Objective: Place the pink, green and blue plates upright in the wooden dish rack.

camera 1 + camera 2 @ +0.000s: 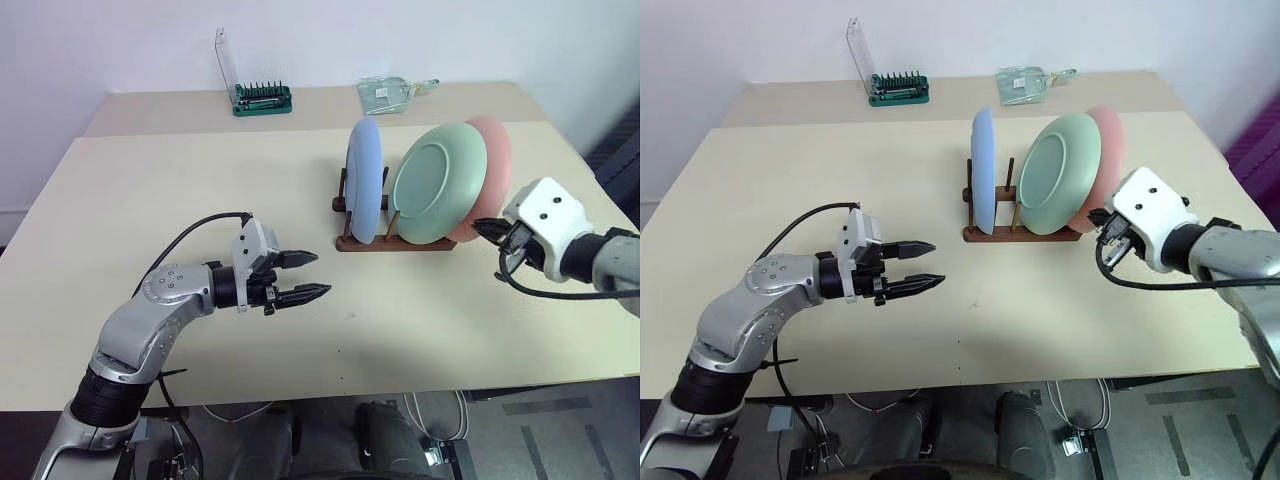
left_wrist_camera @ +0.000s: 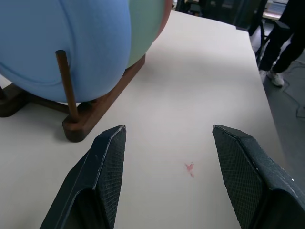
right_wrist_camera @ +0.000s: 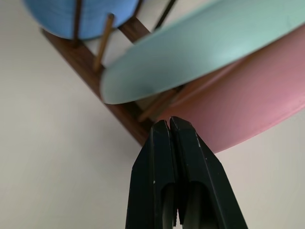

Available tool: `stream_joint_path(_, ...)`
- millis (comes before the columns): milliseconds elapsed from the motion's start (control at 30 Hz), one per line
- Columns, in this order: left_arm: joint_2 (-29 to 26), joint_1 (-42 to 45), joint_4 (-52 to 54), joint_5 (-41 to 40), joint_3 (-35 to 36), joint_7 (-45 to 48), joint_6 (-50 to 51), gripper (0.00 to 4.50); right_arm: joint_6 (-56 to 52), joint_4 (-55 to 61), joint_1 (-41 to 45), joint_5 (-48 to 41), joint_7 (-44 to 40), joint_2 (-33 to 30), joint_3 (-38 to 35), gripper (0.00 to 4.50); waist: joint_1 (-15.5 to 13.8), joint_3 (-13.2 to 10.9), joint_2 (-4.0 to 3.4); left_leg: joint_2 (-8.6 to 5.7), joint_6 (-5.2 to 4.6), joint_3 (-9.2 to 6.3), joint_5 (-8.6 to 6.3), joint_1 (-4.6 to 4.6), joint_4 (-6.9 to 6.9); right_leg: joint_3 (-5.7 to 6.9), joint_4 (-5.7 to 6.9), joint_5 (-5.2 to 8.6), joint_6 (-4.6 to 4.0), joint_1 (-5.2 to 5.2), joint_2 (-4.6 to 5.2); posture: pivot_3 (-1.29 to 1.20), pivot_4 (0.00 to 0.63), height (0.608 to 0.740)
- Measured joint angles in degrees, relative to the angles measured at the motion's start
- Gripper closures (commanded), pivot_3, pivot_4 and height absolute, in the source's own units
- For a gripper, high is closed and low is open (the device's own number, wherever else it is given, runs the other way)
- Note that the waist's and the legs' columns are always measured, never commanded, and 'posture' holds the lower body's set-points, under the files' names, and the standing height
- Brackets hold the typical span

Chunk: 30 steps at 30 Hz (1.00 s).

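The left gripper (image 1: 312, 276) hovers over the table (image 1: 150, 200), left of the rack and well apart from it. Its two fingers are spread, with nothing between them.

Far across the table stand a green bit case (image 1: 262, 97) and a clear packet (image 1: 392, 93); neither belongs to the task.

The wooden dish rack (image 1: 352, 240) sits right of centre. All three plates rest in it:
- The blue plate (image 1: 365, 180) stands at the left end, close to upright, edge toward the camera.
- The green plate (image 1: 438, 183) stands next, leaning back to the right.
- The pink plate (image 1: 490, 165) stands last, leaning the same way behind the green one.

The right gripper (image 1: 482, 229) is just beside the lower rim of the pink plate. Its fingers are pressed together and grip nothing; whether the tips touch the plate cannot be told.

Judged status: placement appears complete. Remaining work, if any, is straightening the two leaning plates and withdrawing both arms.
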State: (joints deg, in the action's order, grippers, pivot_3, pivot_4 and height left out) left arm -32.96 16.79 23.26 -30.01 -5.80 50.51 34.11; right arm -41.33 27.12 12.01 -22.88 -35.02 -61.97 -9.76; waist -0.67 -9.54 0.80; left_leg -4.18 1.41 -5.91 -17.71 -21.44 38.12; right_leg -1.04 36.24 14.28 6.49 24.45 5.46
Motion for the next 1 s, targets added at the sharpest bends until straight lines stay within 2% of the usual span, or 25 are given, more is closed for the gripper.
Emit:
stream_joint_path(233, 0.0, -1.5, 1.6, 0.0, 0.2, -2.2, 0.2, 1.51, 3.8, -2.2, 4.6, 2.6, -2.1, 3.0, 4.1, 4.47, 0.0, 0.0, -0.02, -0.02, 0.01, -0.01, 0.01, 0.0, 0.0, -0.01, -0.01, 0.0, 0.01, 0.0, 0.01, 0.0, 0.15, 0.74)
stream_joint_path(567, 0.3, -1.6, 1.7, 0.0, 0.2, -3.8, 0.3, 1.51, 3.9, 0.4, 6.9, 2.8, -3.9, 4.5, 4.2, 4.47, -0.1, 0.0, -0.02, -0.02, 0.01, -0.01, 0.0, -0.01, 0.0, -0.01, -0.02, -0.01, 0.01, 0.0, 0.02, 0.0, 0.15, 0.74)
stream_joint_path(667, 0.4, -1.6, 1.6, 0.0, 0.1, -3.9, 0.2, 1.51, 2.9, 0.9, 1.2, 2.1, -6.9, 2.4, -1.1, 4.47, -0.4, 0.0, -0.03, -0.06, -0.03, -0.03, -0.01, -0.07, 0.0, 0.01, -0.05, 0.0, 0.01, 0.0, 0.04, 0.0, 0.15, 0.74)
stream_joint_path(833, 0.3, -1.7, 1.6, 0.1, -0.2, -3.8, 0.3, 1.51, -1.7, 3.0, -12.2, -0.2, -16.5, -1.7, -19.6, 4.47, -0.2, 0.0, -0.04, -0.06, -0.29, 0.0, -0.16, -0.04, 0.01, 0.0, -0.08, -0.03, 0.05, -0.04, 0.05, 0.0, 0.15, 0.74)
stream_joint_path(900, 0.3, -1.7, 1.5, 0.1, -0.2, -3.5, 0.3, 1.51, -1.6, 3.8, -18.1, 1.4, -19.4, -2.4, -23.7, 4.47, 0.0, 0.0, -0.04, -0.02, -0.36, 0.01, -0.2, 0.04, 0.01, 0.0, -0.09, -0.03, 0.05, -0.11, 0.0, 0.0, 0.15, 0.74)
stream_joint_path(1000, 0.4, -1.3, 1.3, 0.1, -0.3, -3.1, 0.2, 1.51, 1.2, -0.1, -20.3, 7.2, -17.5, -2.8, -23.2, 4.47, 0.1, 0.0, -0.05, -0.02, -0.36, 0.19, -0.2, 0.11, 0.02, -0.13, -0.06, -0.08, 0.13, -0.12, 0.0, 0.0, 0.15, 0.74)
